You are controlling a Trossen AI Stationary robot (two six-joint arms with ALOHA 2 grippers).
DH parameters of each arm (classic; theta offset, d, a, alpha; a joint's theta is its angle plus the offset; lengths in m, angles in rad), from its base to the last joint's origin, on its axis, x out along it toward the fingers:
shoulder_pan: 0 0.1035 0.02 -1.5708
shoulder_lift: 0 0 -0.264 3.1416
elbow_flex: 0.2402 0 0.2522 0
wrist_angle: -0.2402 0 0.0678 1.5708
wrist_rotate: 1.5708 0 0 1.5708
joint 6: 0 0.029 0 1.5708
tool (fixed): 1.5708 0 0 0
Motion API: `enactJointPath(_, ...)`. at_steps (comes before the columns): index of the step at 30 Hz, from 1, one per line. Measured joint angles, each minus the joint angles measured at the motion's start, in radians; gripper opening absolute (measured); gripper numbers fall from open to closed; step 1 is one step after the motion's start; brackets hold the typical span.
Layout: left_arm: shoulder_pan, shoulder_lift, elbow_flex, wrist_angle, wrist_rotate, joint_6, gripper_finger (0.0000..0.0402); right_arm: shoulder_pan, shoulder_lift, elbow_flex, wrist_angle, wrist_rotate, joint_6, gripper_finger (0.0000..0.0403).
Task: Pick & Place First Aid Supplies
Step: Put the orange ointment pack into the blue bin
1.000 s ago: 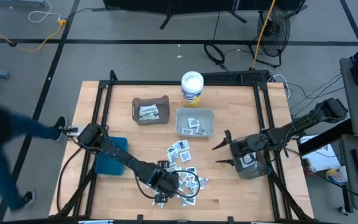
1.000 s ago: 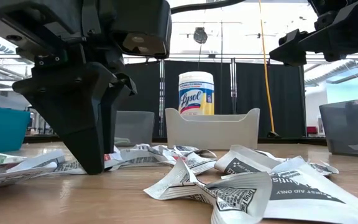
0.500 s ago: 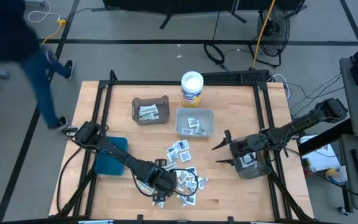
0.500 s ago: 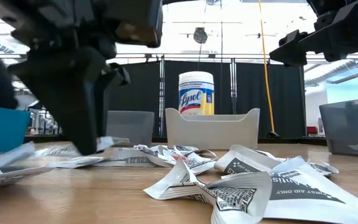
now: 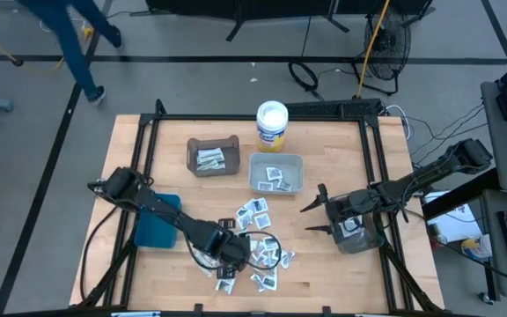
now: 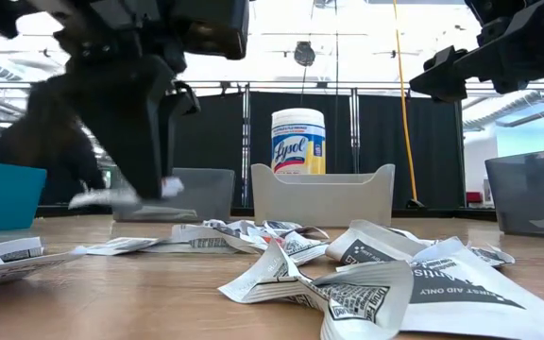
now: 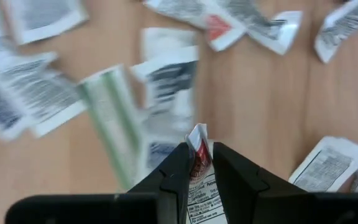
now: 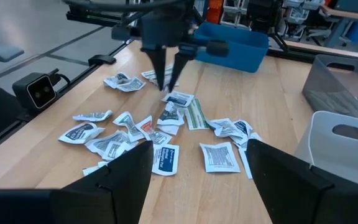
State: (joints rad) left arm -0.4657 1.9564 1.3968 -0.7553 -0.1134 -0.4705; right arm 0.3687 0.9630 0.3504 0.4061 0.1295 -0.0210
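One packet (image 7: pixel 197 177) with red print we see pinched in the left end effector (image 7: pixel 199 163) above the tabletop (image 5: pixel 324 273), its lower part hidden; the right end effector (image 8: pixel 197 162) hangs spread.

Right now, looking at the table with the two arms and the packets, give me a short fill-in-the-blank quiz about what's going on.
1. The left gripper is shut on a small packet with ____ print.
2. The right gripper waits with its fingers ____.
3. The white tub stands behind the ____ bin.
4. The blue bin sits near the table's ____ edge.

Missing words: red; open; white; left
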Motion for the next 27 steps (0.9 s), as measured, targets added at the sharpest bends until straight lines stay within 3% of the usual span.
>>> enactJointPath(10, 0.066, -0.186, 0.001, -0.293, -0.110, -0.095, 0.0074, 0.000, 0.000, 0.000, 0.000, -0.002, 0.003, 0.0254)
enactJointPath(20, 0.084, -0.350, 0.001, -0.711, -0.160, -0.381, 0.0074, 0.000, 0.000, 0.000, 0.000, -0.003, 0.003, 0.0254)
enactJointPath(27, 0.033, -0.450, -0.027, -0.772, -0.196, -0.544, 0.0074, 0.000, 0.000, 0.000, 0.000, -0.003, 0.003, 0.0254)
